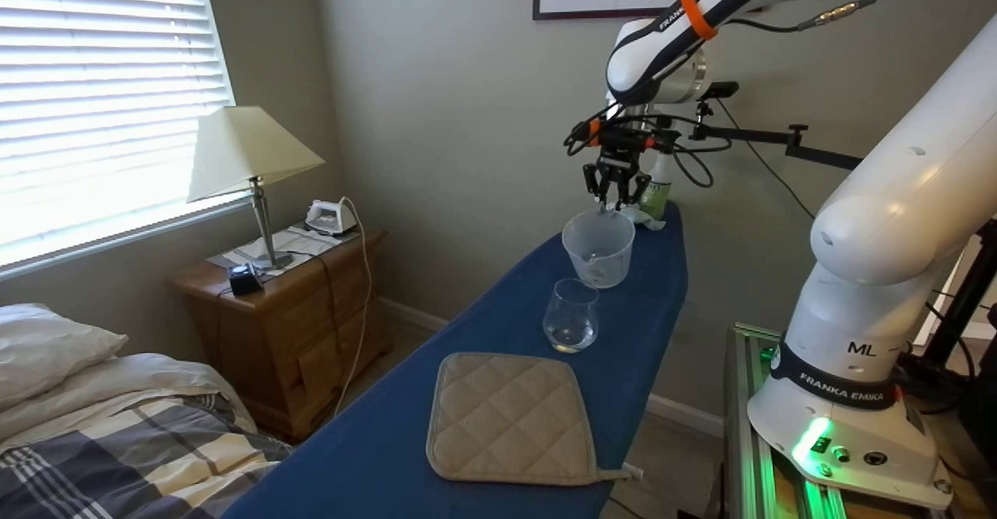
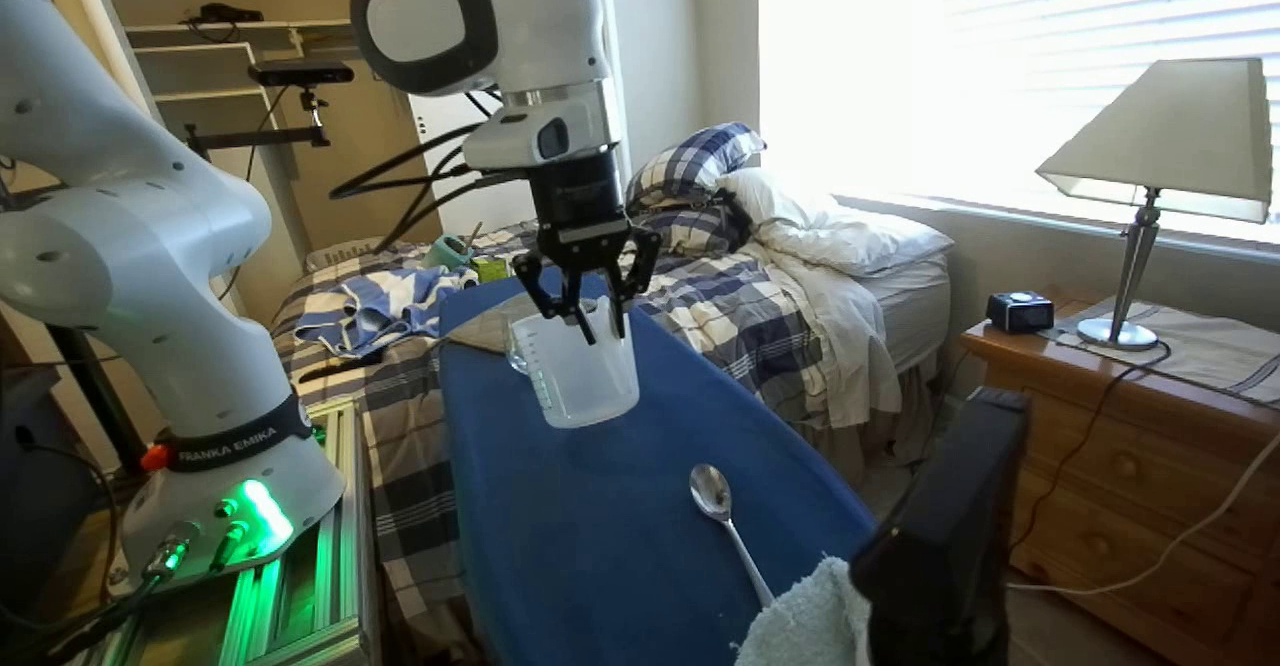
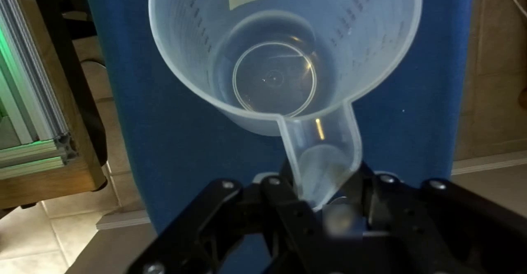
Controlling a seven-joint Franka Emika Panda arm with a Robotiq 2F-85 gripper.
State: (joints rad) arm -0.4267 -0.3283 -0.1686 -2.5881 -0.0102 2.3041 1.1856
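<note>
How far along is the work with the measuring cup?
Grasping looks done: the gripper is closed on the handle. In hand: the measuring cup, near the drinking glass; whether it is lifted is unclear. Left, probably: letting go, since the jaws grip that handle.

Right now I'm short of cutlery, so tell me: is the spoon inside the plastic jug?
No, in an exterior view the spoon lies on the blue ironing board, apart from the plastic jug.

Nightstand [image 1: 265,340]: occupied by a lamp [image 1: 251,153], a black device [image 1: 244,279] and a white iron [image 1: 330,218].
Blinds [image 1: 101,98]: lit from behind.
Bed [image 2: 908,306]: spread with plaid bedding [image 2: 725,331].
Wall [image 1: 444,114]: hung with a framed picture [image 1: 576,3].
</note>
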